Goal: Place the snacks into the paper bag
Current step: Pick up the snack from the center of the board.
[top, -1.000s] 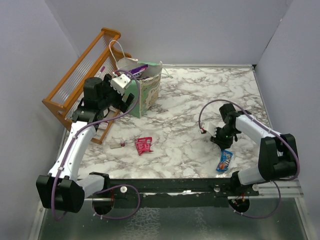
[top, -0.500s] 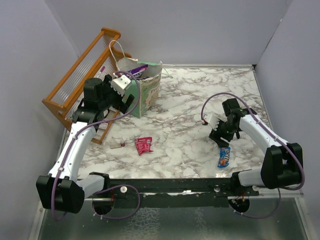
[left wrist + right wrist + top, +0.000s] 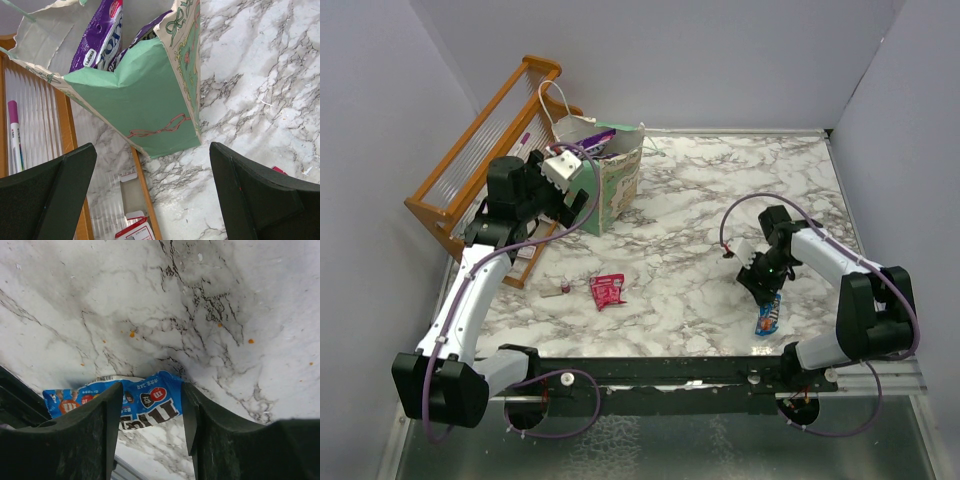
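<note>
Two purple packets show inside the paper bag (image 3: 145, 95); left claw (image 3: 152, 150) gapes, right claw (image 3: 151, 387) parted astride blue packet (image 3: 154, 405).

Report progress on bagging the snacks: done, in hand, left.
Done: purple packets stand in the paper bag. In hand: nothing gripped yet; the right gripper straddles the blue packet on the table, jaws open. The left gripper hangs open by the bag. Left: that blue packet and the red packet.
</note>
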Controlling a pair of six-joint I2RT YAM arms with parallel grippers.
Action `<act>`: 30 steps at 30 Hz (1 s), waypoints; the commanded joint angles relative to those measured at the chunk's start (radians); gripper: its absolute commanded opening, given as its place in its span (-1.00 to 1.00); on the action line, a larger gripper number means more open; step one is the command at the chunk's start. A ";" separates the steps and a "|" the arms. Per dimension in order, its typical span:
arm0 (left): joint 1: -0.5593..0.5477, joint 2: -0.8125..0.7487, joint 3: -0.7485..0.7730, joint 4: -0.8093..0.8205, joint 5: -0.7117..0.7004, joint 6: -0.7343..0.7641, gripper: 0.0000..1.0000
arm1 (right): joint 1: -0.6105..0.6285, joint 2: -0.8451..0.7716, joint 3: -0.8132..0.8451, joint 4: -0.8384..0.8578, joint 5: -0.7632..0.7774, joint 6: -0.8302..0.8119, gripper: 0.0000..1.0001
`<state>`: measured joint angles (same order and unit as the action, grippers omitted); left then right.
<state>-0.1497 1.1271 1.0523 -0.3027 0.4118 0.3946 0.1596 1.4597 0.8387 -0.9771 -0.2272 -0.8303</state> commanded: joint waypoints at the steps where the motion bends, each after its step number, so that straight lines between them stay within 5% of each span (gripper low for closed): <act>1: 0.006 -0.022 0.045 -0.035 0.036 -0.042 0.97 | -0.003 -0.003 -0.020 0.029 -0.008 0.019 -0.08; 11: 0.002 -0.048 0.059 -0.042 0.090 -0.110 0.97 | -0.003 -0.008 -0.043 0.050 -0.010 0.025 -0.53; 17: -0.010 -0.066 0.047 -0.036 0.121 -0.125 0.97 | -0.003 -0.048 -0.010 0.044 -0.028 0.036 -0.96; 30: -0.114 -0.080 0.046 -0.001 0.244 -0.200 0.86 | -0.003 -0.192 0.240 0.028 -0.296 0.127 -0.97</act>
<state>-0.2111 1.0546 1.0714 -0.3286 0.5873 0.2398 0.1596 1.3293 0.9855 -0.9779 -0.3801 -0.7639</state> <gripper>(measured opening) 0.935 0.018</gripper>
